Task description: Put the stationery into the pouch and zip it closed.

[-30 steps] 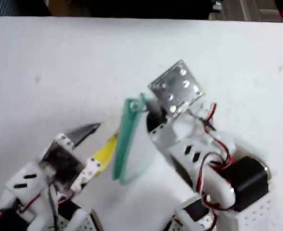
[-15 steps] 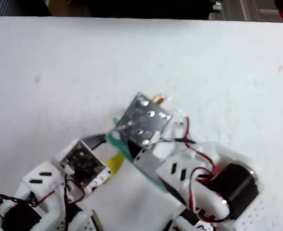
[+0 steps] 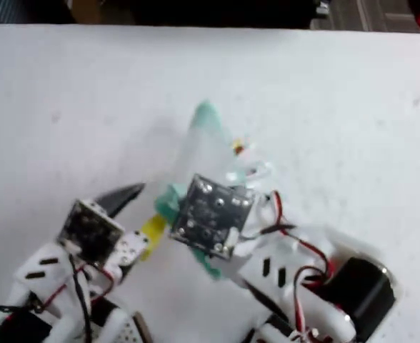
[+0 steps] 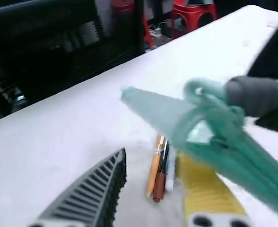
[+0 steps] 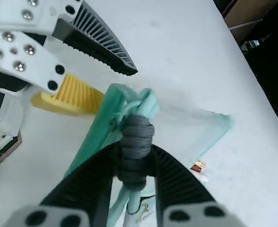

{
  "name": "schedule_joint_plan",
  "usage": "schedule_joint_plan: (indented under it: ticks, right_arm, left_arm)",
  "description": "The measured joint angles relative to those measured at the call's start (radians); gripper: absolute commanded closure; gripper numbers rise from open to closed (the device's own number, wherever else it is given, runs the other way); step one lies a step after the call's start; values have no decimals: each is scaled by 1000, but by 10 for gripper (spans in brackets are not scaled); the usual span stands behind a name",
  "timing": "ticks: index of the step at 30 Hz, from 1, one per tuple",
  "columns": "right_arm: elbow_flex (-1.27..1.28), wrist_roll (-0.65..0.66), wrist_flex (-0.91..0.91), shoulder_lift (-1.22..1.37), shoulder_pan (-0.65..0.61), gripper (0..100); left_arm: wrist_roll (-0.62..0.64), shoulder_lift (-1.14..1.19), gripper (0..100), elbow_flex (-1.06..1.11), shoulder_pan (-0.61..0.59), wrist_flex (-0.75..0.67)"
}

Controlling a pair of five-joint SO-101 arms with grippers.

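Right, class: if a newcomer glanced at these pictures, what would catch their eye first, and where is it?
The green pouch stands out first, held up over the white table near its middle, with the right claw shut on the grey cord at the pouch's green edge. Next comes the left claw, open beside the pouch with one yellow finger, and the pens lying on the table below the pouch.

The pouch [image 3: 203, 136] hangs above the table [image 3: 88, 86] between the left gripper [image 3: 147, 209] and right gripper [image 5: 133, 150], which pinches its cord [image 5: 137, 126]; pens [image 4: 159, 170] lie just beside it.
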Motion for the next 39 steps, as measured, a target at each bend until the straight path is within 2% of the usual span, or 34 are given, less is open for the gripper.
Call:
schedule_joint_plan:
  ticks: [7,15,21,28,34,39]
  right_arm:
    - [0,2,0,9,-9,981]
    - [0,2,0,41,-152,981]
    - [2,43,2,43,-167,981]
    - [8,133,2,43,-170,981]
    - [107,241,2,43,-196,981]
    - [133,255,2,43,-198,981]
  left_arm:
    - [-6,-43,738,-72,-11,78]
    - [-210,-161,737,-117,-11,166]
    - [-224,-164,740,-118,2,166]
    - [-224,-164,740,-115,144,164]
    - [-224,-164,740,28,170,54]
    - [-224,-163,740,86,169,14]
